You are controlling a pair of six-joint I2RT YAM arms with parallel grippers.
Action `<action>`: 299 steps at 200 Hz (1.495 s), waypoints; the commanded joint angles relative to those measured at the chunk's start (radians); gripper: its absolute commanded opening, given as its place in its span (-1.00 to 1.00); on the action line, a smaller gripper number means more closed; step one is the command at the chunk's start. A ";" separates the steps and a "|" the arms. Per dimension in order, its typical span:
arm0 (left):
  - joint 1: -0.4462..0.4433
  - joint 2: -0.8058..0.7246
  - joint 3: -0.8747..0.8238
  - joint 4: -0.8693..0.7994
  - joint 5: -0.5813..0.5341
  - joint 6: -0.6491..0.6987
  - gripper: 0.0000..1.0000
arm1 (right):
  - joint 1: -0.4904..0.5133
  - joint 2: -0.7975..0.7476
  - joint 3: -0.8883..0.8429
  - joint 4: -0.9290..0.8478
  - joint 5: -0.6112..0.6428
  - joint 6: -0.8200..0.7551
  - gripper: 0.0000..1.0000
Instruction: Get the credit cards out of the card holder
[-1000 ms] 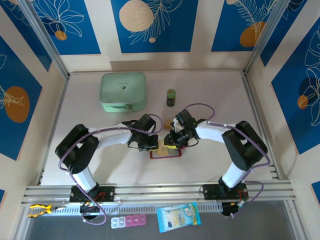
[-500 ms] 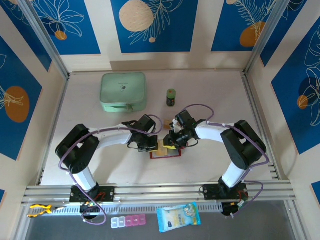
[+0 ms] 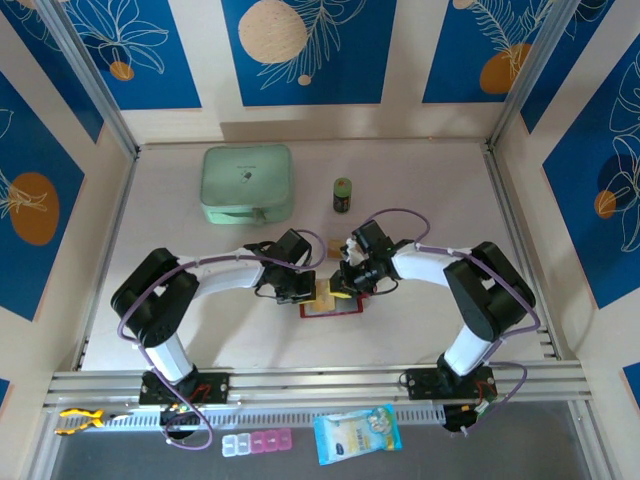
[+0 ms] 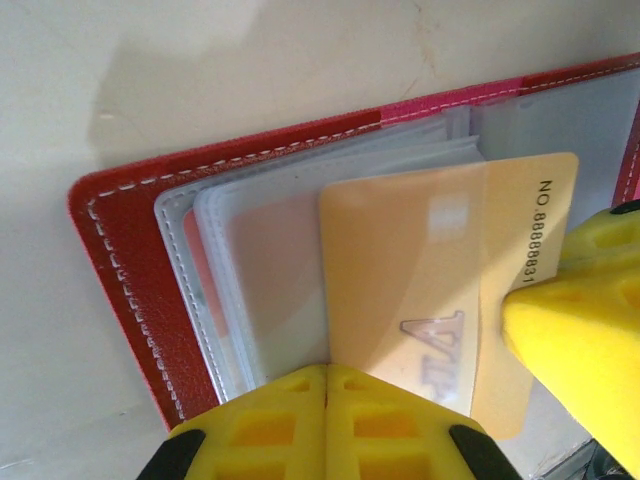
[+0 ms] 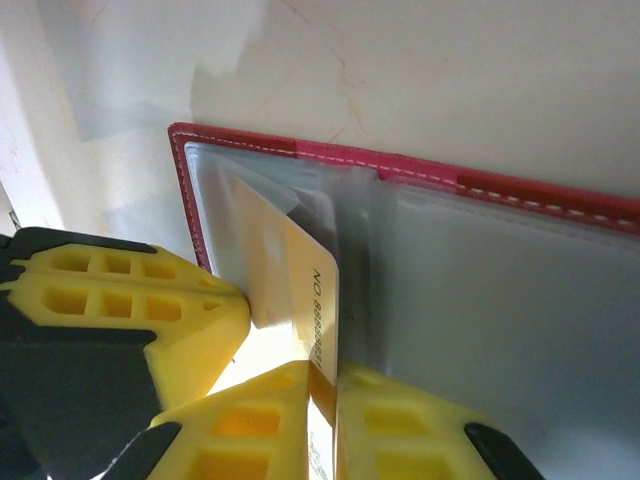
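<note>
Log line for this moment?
left gripper: shut, at card holder | right gripper: closing on orange card | extraction: partial

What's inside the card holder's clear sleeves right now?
One yellow-orange card, half out of its sleeve, its numbered end between the right gripper's closing jaws. Sleeves stacked underneath are covered; cards there cannot be told.

Upper left on the pale table (image 3: 430, 190): a mint-green rectangular zip case (image 3: 247, 184). Right of it, apart: a small dark green-lidded jar (image 3: 342, 194). Lower edge of frame: a pastel plastic pill organiser (image 3: 257, 443) beside a blue-yellow foil packet (image 3: 357, 433).
</note>
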 commanded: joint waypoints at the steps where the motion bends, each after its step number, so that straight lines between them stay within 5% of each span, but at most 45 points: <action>1: -0.004 0.014 -0.006 -0.023 -0.007 0.008 -0.97 | -0.013 -0.043 -0.015 -0.047 0.006 -0.024 -0.76; 118: -0.004 -0.006 -0.023 0.030 0.003 -0.001 -0.96 | -0.040 -0.095 0.117 -0.345 0.114 -0.190 -0.84; 299: -0.004 -0.011 -0.040 0.061 0.022 -0.001 -0.95 | 0.017 -0.068 0.164 -0.391 0.157 -0.140 -0.70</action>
